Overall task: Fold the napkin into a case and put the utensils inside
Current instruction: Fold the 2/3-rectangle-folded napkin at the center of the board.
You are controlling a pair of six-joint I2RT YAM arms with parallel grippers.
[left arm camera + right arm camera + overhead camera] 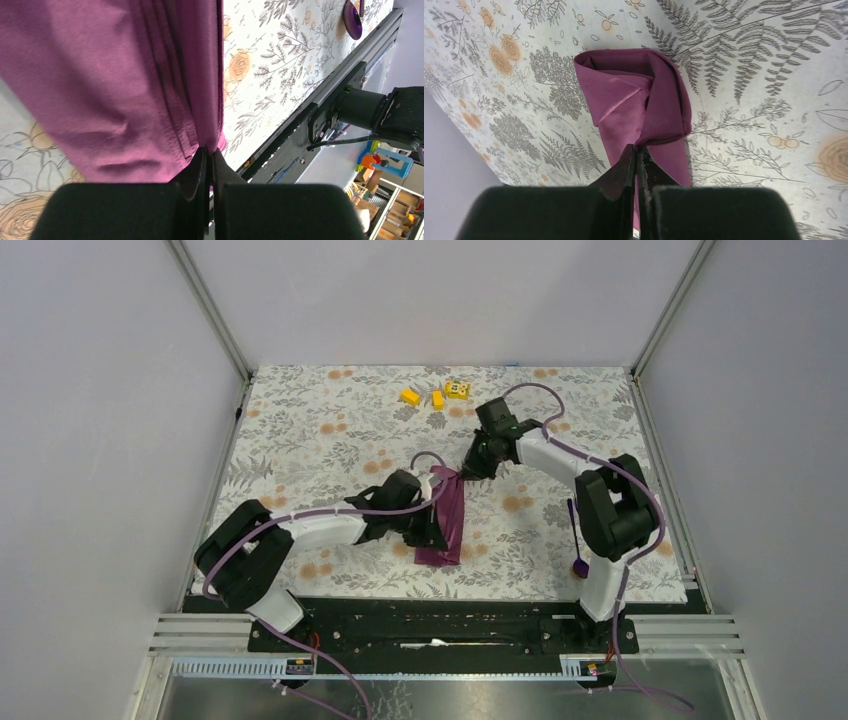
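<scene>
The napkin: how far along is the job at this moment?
Done: the napkin is already folded into a narrow strip. In hand: the left tool and the right tool both pinch it, shut. Left: the spoon lies apart on the tablecloth, not yet inside.

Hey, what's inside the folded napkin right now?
The napkin shows only cloth folds at its end, no utensil. Deeper inside is covered, so I cannot tell. One spoon lies outside on the tablecloth.

Even bright light, soft shadows; near tools perhaps blurred.
</scene>
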